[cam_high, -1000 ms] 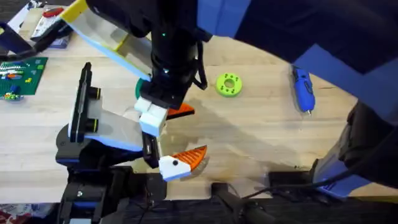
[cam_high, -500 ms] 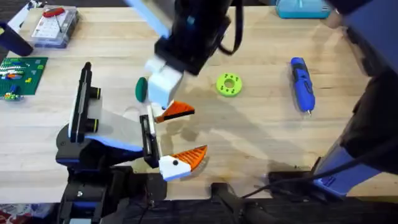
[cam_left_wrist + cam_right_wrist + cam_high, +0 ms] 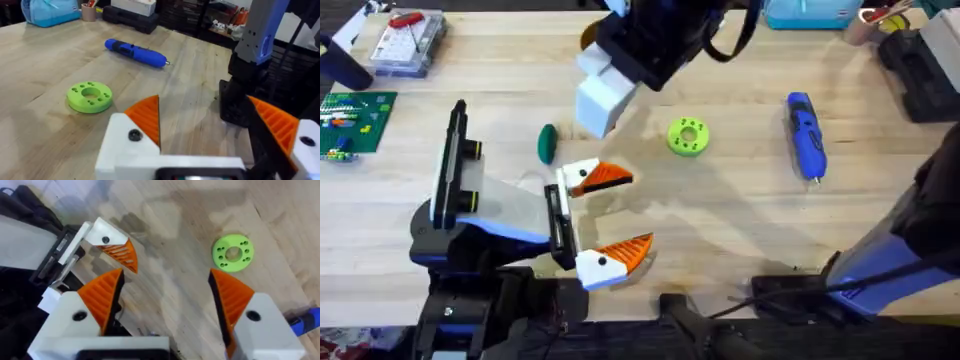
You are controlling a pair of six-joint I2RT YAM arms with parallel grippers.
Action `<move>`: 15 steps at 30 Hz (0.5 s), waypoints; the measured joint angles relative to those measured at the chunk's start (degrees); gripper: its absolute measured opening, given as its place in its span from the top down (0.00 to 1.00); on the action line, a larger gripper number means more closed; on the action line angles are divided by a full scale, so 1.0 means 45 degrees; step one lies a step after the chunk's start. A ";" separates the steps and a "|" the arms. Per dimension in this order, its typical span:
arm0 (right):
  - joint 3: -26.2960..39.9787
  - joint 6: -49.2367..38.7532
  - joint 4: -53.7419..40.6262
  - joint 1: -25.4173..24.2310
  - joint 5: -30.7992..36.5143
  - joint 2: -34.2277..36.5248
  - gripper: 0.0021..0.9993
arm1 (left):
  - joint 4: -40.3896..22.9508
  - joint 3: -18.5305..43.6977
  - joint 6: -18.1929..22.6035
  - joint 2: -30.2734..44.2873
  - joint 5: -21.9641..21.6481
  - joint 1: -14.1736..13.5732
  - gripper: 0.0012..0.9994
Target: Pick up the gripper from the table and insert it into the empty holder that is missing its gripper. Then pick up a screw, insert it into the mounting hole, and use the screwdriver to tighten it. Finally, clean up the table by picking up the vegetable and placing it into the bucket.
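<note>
The gripper [image 3: 596,178], a white block with an orange ribbed finger, sits against the holder's black slotted end-plate [image 3: 557,222]; nothing grips it [image 3: 114,246]. A twin finger [image 3: 614,258] is mounted at the plate's near end. In the left wrist view these two form my left gripper [image 3: 202,100], open with nothing between. My right gripper [image 3: 601,97] hangs above the table beyond the holder, open and empty [image 3: 165,272]. The dark green vegetable [image 3: 547,143] lies by the holder. To the right lies the blue screwdriver [image 3: 806,135] [image 3: 135,52]. No screw is in view.
A yellow-green ring [image 3: 688,136] [image 3: 90,96] [image 3: 232,252] lies between vegetable and screwdriver. A light blue container [image 3: 805,12] stands at the far edge, a clear parts box [image 3: 410,40] and a green circuit board [image 3: 355,120] at far left, and a black case [image 3: 920,60] at far right.
My right gripper has let go of the gripper at the holder's end-plate, then risen and drawn back toward the far side. The gripper piece stays at the plate.
</note>
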 joint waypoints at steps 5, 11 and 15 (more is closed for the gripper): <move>0.0000 0.0237 -0.0005 0.0000 0.0047 -0.0008 0.00 | 0.0003 0.0000 0.0031 0.0000 -0.0008 0.0000 0.14; 0.0000 0.0433 -0.0005 0.0000 0.0047 -0.0008 0.00 | 0.0010 0.0000 0.0121 0.0000 -0.0026 0.0000 0.97; 0.0000 0.0569 -0.0005 0.0000 0.0047 -0.0008 0.00 | 0.0012 0.0000 0.0151 0.0000 -0.0042 0.0000 0.99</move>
